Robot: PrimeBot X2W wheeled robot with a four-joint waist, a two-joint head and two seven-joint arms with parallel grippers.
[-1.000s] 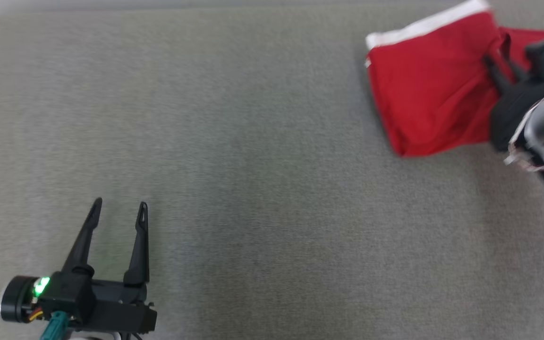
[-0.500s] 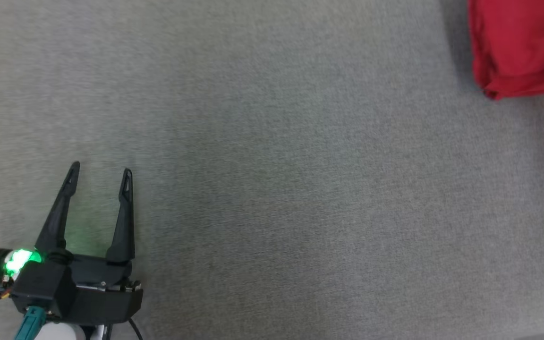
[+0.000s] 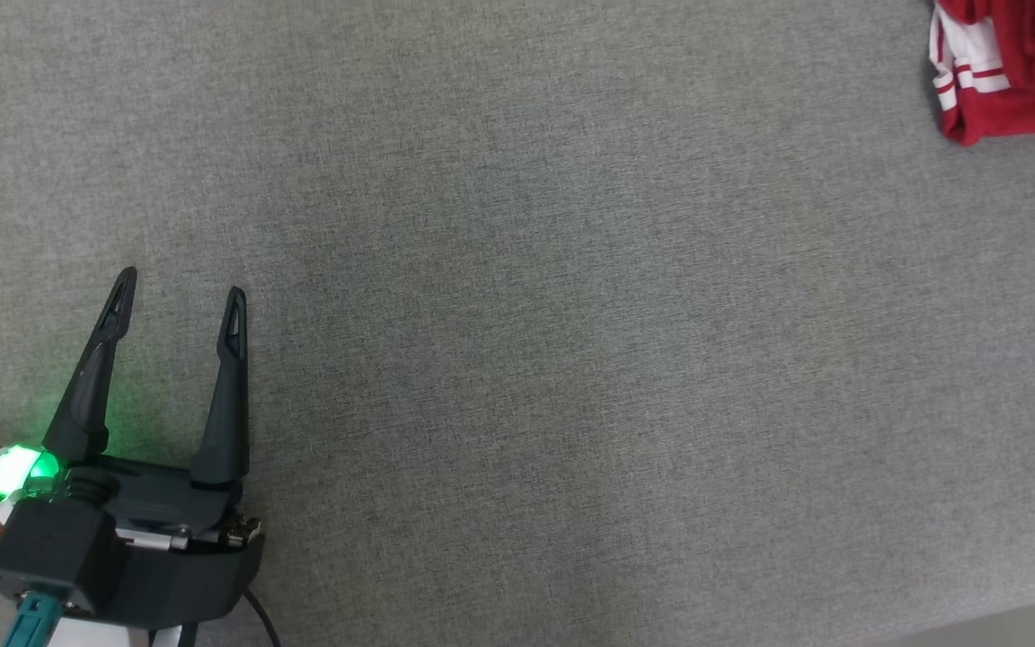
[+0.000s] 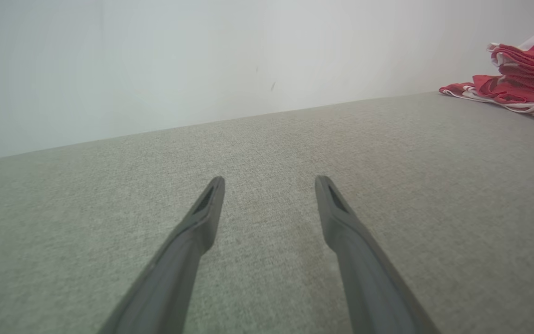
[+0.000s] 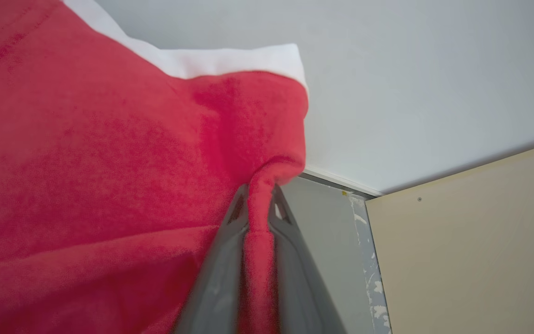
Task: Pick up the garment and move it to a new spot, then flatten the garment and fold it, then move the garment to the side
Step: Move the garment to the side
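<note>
The garment (image 3: 1012, 67) is red with white stripes and a white band, bunched at the head view's top right corner. From the left wrist it lies crumpled at the far right of the grey surface, garment (image 4: 522, 79). My right gripper (image 5: 258, 204) is shut on a pinched fold of the garment (image 5: 109, 185), which drapes across the left of the right wrist view. My left gripper (image 3: 178, 288) stands open and empty at the lower left, low over the grey surface, far from the cloth. Its two fingers (image 4: 202, 218) are spread wide in its own wrist view.
A grey fabric surface (image 3: 526, 314) spans the head view, with its edge (image 3: 1021, 611) at the lower right corner. A pale wall (image 4: 202, 60) rises behind it. A beige panel (image 5: 471, 241) and a white wall stand beyond the right gripper.
The head camera has shifted, so the garment slid toward the top right corner. Its white-striped edge now shows, and the right arm has left the head view. The left gripper stays open.
</note>
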